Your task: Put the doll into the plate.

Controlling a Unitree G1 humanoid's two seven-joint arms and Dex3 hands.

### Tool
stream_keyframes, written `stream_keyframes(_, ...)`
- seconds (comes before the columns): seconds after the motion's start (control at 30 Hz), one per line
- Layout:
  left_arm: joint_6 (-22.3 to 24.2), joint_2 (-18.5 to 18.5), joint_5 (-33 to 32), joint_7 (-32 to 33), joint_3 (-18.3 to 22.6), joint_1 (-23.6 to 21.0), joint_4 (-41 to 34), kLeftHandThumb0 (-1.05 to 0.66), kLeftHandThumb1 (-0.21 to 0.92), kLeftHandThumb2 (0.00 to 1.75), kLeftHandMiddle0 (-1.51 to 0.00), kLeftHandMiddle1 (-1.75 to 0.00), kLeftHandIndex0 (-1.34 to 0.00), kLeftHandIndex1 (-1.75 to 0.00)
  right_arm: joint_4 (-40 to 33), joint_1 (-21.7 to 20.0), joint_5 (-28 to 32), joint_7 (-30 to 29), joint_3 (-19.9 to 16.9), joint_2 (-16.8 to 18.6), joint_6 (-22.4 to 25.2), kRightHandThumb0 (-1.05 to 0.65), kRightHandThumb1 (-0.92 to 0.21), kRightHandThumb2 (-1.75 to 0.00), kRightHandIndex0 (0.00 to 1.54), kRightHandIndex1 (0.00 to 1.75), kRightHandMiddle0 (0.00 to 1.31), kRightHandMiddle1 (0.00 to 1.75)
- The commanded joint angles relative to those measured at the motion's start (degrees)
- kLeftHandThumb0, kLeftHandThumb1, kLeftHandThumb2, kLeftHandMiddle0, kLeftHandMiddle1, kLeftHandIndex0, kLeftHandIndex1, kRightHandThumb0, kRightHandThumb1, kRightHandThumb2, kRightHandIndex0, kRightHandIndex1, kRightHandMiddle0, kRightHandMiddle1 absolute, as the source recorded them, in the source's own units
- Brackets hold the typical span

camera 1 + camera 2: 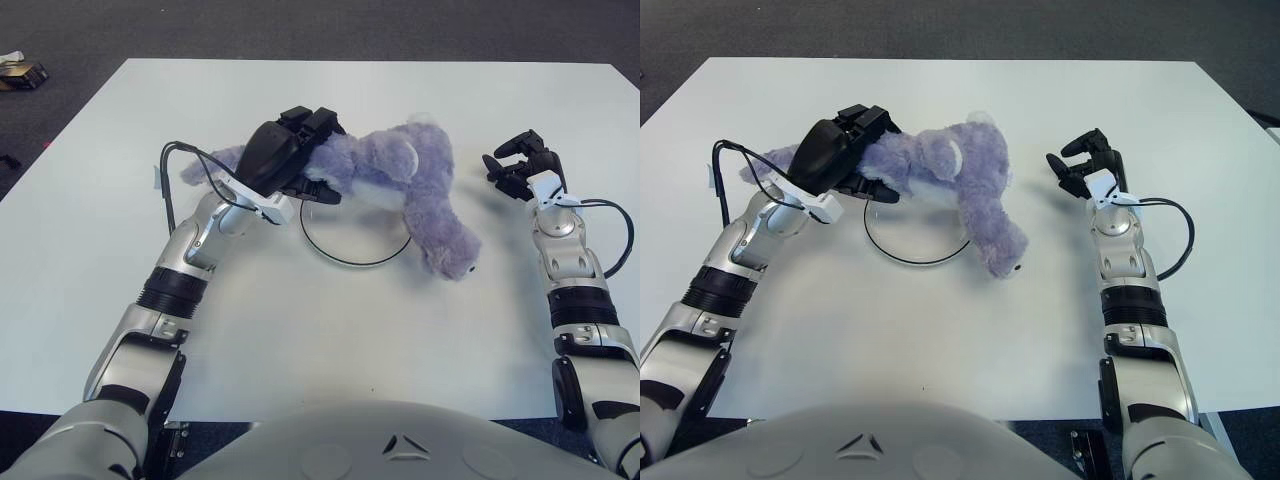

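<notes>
My left robot hand (295, 155) is clamped on the purple plush doll (400, 190), its black fingers (322, 192) wrapped around the toy's upper body, with the forearm angled up from the lower left and a black cable looping off the wrist. The doll hangs across the far rim of the plate (352, 262), a shallow clear dish whose dark ring shows on the white counter (330, 330); the chest sits over the plate's back edge, one limb trails out to the left behind my hand, and the head slopes down past the ring's right side toward the counter, though I cannot tell whether the nose touches the surface. My right robot hand (518, 165) shows to the right of the doll, well apart from it, wrist raised, its fingers spread apart and holding nothing. Wide open counter lies in front of the plate toward my body, and more runs behind the doll to the far edge; both side edges are well clear of the toy. Dark carpet (300, 25) surrounds the counter, with a small object (22, 70) lying on it at the far left. No writing or label can be read on anything in view.
</notes>
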Motion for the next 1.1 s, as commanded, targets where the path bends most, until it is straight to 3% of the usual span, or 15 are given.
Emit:
stream_keyframes(0.0,0.4,0.7,0.9,1.4,0.7,-1.1,-0.9,-0.11,0.88,0.0,-0.89,-1.75,-0.66,-1.75,1.0,2.2,-0.1,1.7,0.8,0.2,2.0,-0.35,-0.92,-0.5,0.85,0.82,0.21,1.72)
stream_keyframes(0.93,-1.8,3.6,3.7,4.6,-0.5,0.7,2.4,-0.1,0.85,0.0,-0.9,-1.75,-0.67,-1.75,0.4,2.9,-0.1,3.8,0.8,-1.2,2.0,-0.35,-0.92,-0.52,0.86,0.78,0.18,1.75)
stream_keyframes(1.07,-1.5,4.0,3.9,4.0,-0.8,0.6,2.4,-0.12,0.85,0.01,-0.69,-1.75,-0.52,-1.75,0.2,3.0,-0.1,4.0,0.7,-1.3,2.3,-0.35,-0.92,-0.52,0.86,0.77,0.18,1.75)
